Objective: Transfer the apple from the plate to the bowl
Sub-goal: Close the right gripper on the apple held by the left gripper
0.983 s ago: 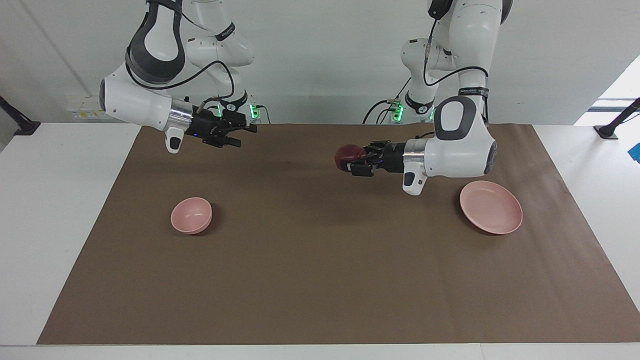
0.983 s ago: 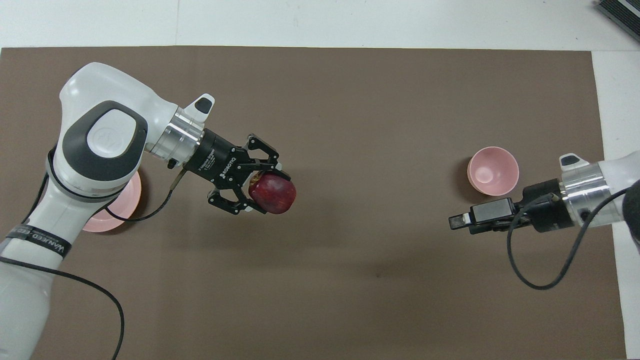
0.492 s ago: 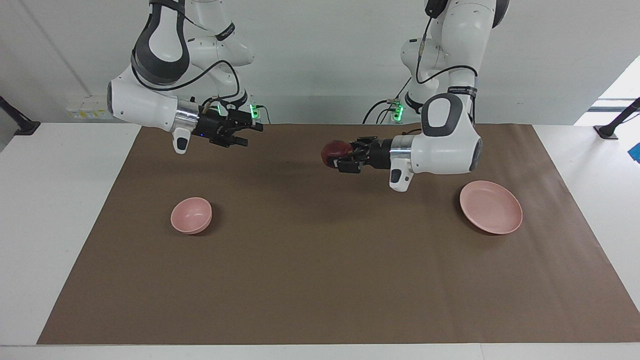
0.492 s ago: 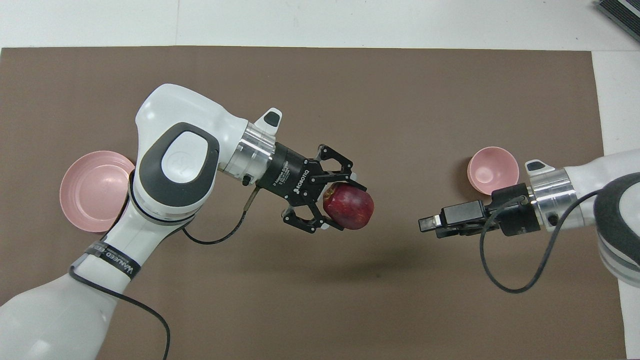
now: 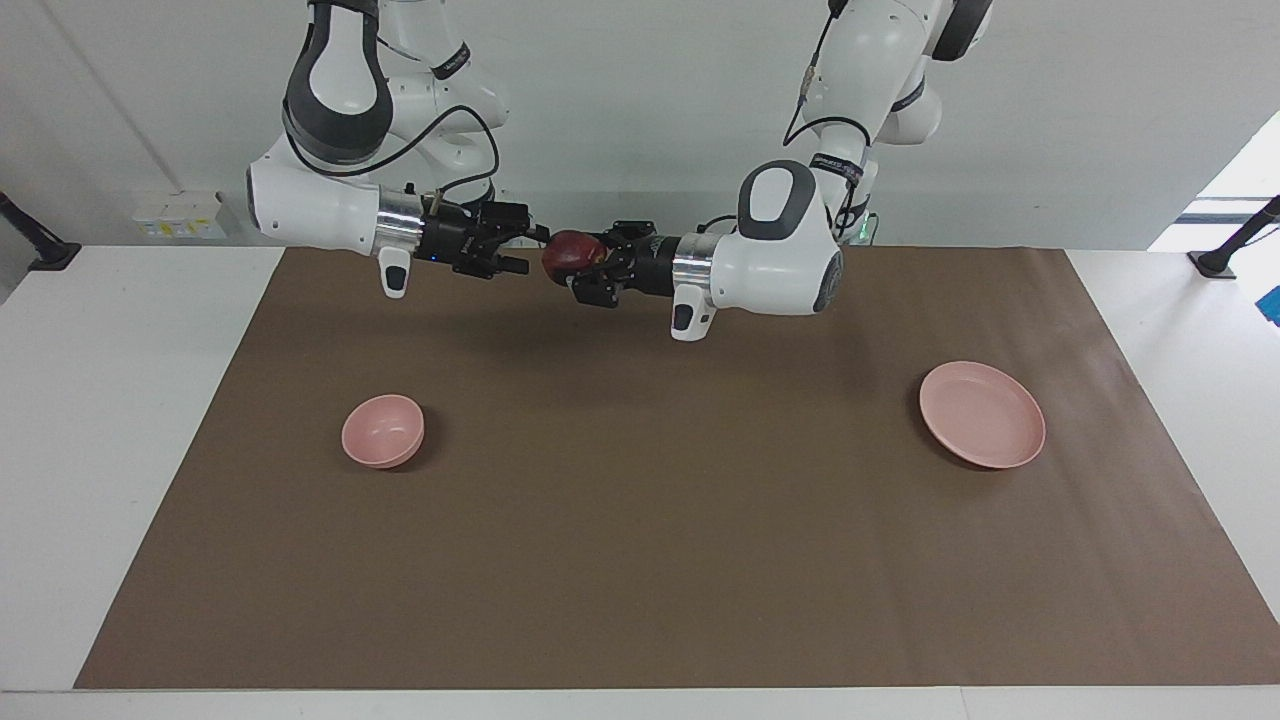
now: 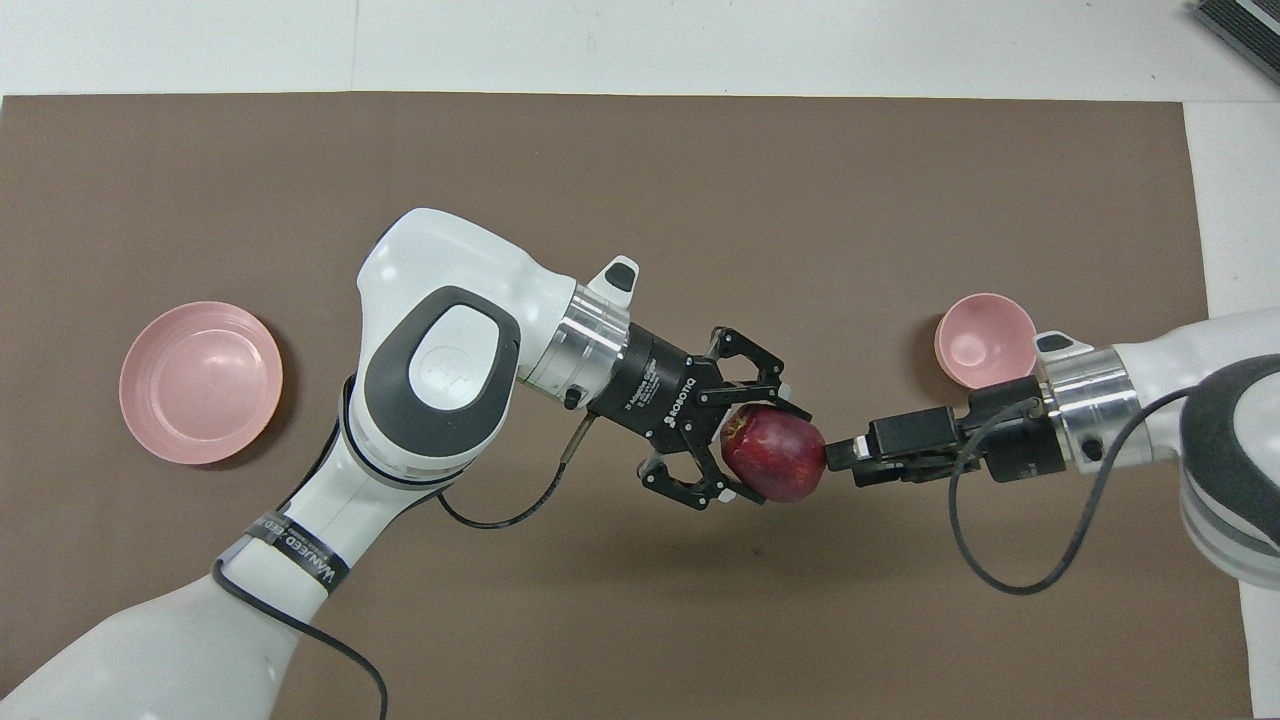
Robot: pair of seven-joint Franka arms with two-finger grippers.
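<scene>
My left gripper (image 5: 583, 268) (image 6: 762, 452) is shut on the dark red apple (image 5: 566, 251) (image 6: 775, 458) and holds it in the air over the middle of the brown mat. My right gripper (image 5: 528, 250) (image 6: 842, 458) is level with it, open, with its fingertips at the apple's side. The flat pink plate (image 5: 982, 414) (image 6: 200, 382) lies empty toward the left arm's end of the table. The small deep pink bowl (image 5: 383, 430) (image 6: 985, 340) stands empty toward the right arm's end, beside the right wrist in the overhead view.
A brown mat (image 5: 640, 540) (image 6: 640, 160) covers most of the white table. Cables hang from both wrists. A dark object (image 6: 1240, 25) lies at the table's corner farthest from the robots, at the right arm's end.
The left gripper has carried the apple up and away from the plate toward the right arm's end. The right gripper has moved in to meet it, and its tips now reach the apple.
</scene>
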